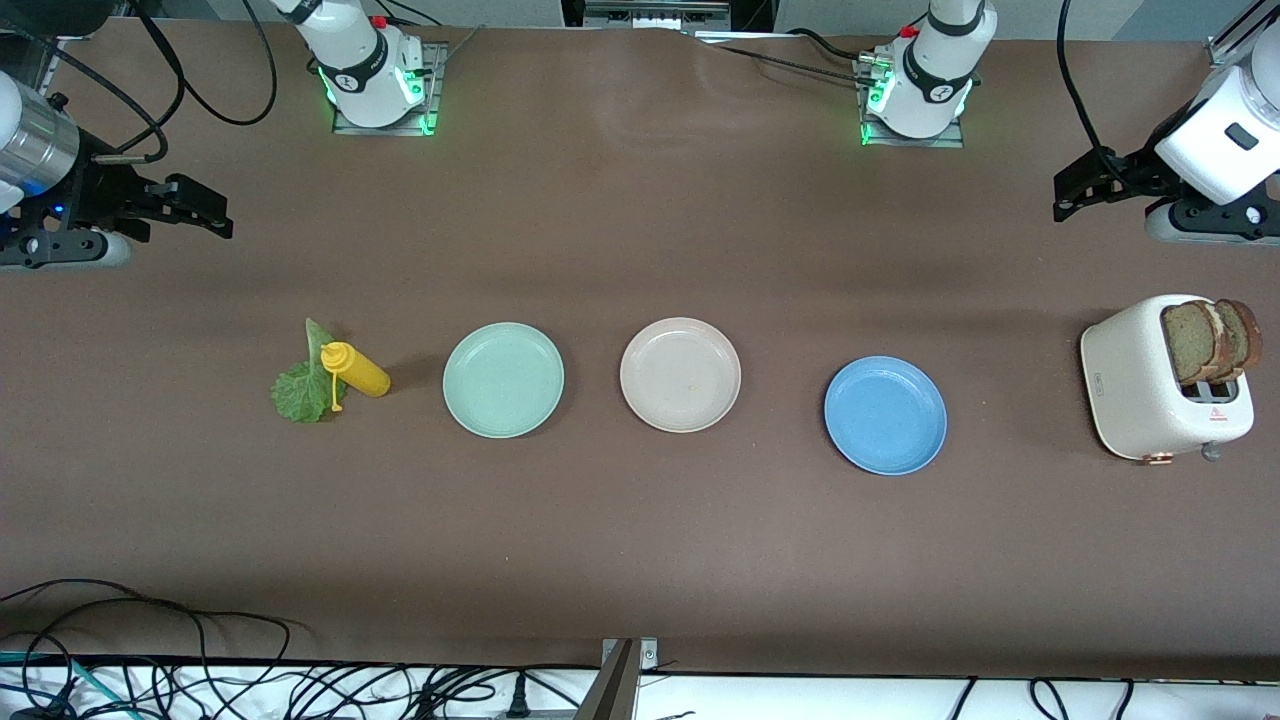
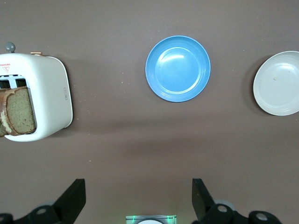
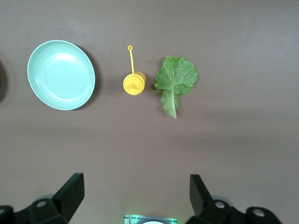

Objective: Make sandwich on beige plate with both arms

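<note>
Three plates sit in a row across the middle of the table. The beige plate (image 1: 680, 374) is the centre one and lies bare, with the mint-green plate (image 1: 503, 379) beside it toward the right arm's end and the blue plate (image 1: 885, 414) toward the left arm's end, a little nearer the front camera.

No sandwich is put together yet. Two brown bread slices (image 1: 1210, 342) stand upright in the slots of a white toaster (image 1: 1150, 385) at the left arm's end of the table, their lower halves hidden inside it. In the left wrist view only one slice shows fully, and the toaster is cut off by the frame edge. The lettuce leaf (image 1: 305, 385) lies flat toward the right arm's end, with a yellow squeeze bottle (image 1: 356, 369) standing just clear of its edge.

Both arms wait high and out at the table ends, largely cut off in the front view. The left gripper (image 2: 138, 196) hovers over bare table with its fingers spread wide, holding nothing. The right gripper (image 3: 136, 192) does the same over bare table, fingers likewise spread.
</note>
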Robot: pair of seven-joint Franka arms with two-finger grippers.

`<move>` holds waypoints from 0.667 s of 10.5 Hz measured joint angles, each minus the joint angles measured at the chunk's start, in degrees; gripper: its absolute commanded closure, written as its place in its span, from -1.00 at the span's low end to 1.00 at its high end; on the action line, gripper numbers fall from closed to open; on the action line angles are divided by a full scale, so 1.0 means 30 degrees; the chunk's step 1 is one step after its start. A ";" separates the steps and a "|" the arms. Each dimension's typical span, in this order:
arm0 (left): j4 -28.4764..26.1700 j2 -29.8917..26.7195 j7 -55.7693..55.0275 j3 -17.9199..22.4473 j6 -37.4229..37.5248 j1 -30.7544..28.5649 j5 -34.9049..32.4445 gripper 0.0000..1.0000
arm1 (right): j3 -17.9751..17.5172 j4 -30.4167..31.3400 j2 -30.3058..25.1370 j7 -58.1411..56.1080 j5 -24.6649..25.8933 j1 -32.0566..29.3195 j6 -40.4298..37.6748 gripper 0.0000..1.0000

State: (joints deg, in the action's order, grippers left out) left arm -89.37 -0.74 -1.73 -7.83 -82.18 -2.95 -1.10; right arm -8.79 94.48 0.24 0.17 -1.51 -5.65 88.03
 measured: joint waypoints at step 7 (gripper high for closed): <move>0.0000 0.0010 0.0003 0.0001 0.0000 0.0000 0.0000 -1.00 | 0.0305 0.0176 0.0016 -0.0010 0.0000 -0.0004 -0.0006 -1.00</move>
State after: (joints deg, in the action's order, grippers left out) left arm -89.37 -0.71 -1.72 -7.82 -82.18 -2.95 -1.10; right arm -7.87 95.01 0.29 0.14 -1.51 -5.66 88.01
